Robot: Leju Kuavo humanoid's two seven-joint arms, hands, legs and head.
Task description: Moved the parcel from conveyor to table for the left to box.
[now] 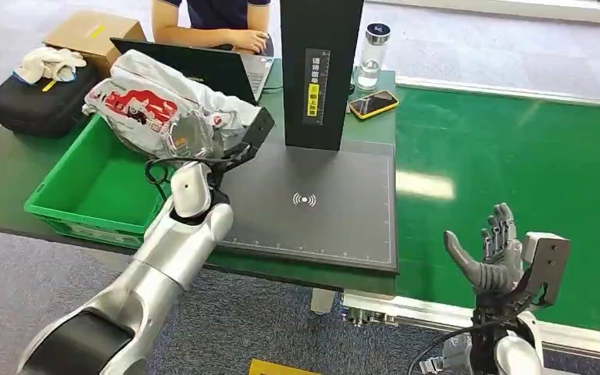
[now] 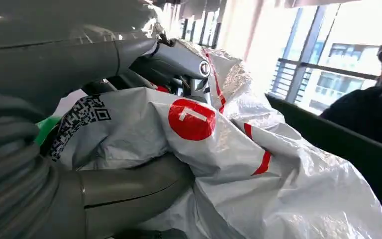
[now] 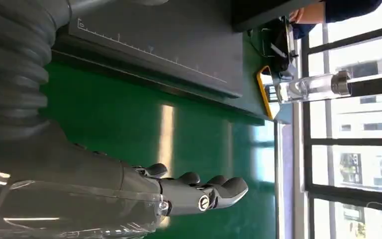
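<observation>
The left hand is gripping the grey plastic parcel, holding it above the far part of the green crate on the bench. The right hand is hanging over the green conveyor, fingers spread and holding nothing. The slack, slippery bag could be sliding out of the grip, or draping over the crate's rim and catching on the laptop just behind. A black scanner pad is lying beside the crate; a person is sitting across the bench, with windows behind.
</observation>
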